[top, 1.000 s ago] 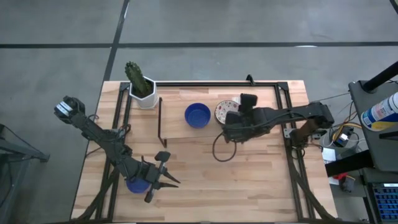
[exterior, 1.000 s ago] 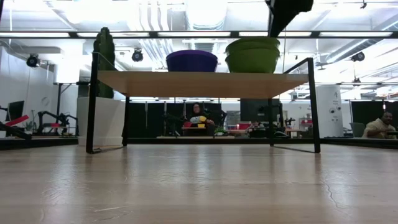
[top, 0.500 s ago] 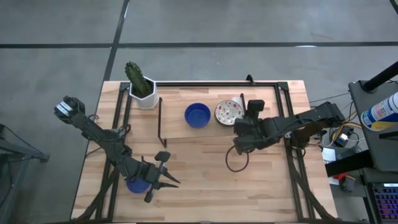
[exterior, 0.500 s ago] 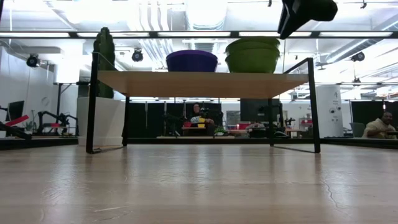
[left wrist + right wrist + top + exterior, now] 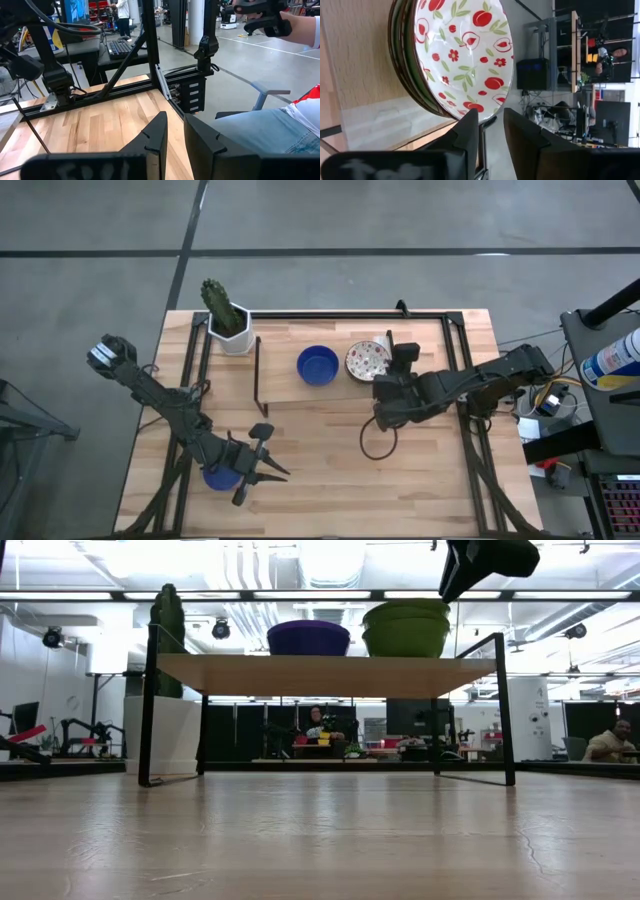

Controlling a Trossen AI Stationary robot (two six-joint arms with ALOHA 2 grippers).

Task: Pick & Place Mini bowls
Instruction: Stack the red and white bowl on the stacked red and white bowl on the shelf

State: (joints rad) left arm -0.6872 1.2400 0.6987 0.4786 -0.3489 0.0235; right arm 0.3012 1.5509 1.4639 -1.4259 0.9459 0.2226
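Note:
A white mini bowl with red fruit and green leaf pattern (image 5: pixel 367 360) sits on a raised wooden shelf; in the right wrist view the patterned bowl (image 5: pixel 465 55) tops a green-sided stack. A deep blue bowl (image 5: pixel 318 365) rests beside it on the shelf. In the low view they show as a blue bowl (image 5: pixel 308 637) and green bowls (image 5: pixel 406 628). My right gripper (image 5: pixel 392 380) (image 5: pixel 492 130) hovers just right of the patterned bowl, slightly open and empty. My left gripper (image 5: pixel 265 468) (image 5: pixel 174 140) waits slightly open at the near left, beside another blue bowl (image 5: pixel 220 478) on the table.
A cactus in a white hexagonal pot (image 5: pixel 228 320) stands at the far left corner. The shelf's black frame (image 5: pixel 147 700) has thin legs. A dark cable loop (image 5: pixel 375 442) hangs under the right arm. A person's leg (image 5: pixel 270 130) shows beyond the table's edge.
My right gripper has drawn back from over the patterned bowl toward the table's right and near edge, leaving the bowl uncovered on the shelf; its cable loop swung along with it. It has nearly stopped in the last half second. The bowls have stayed put.

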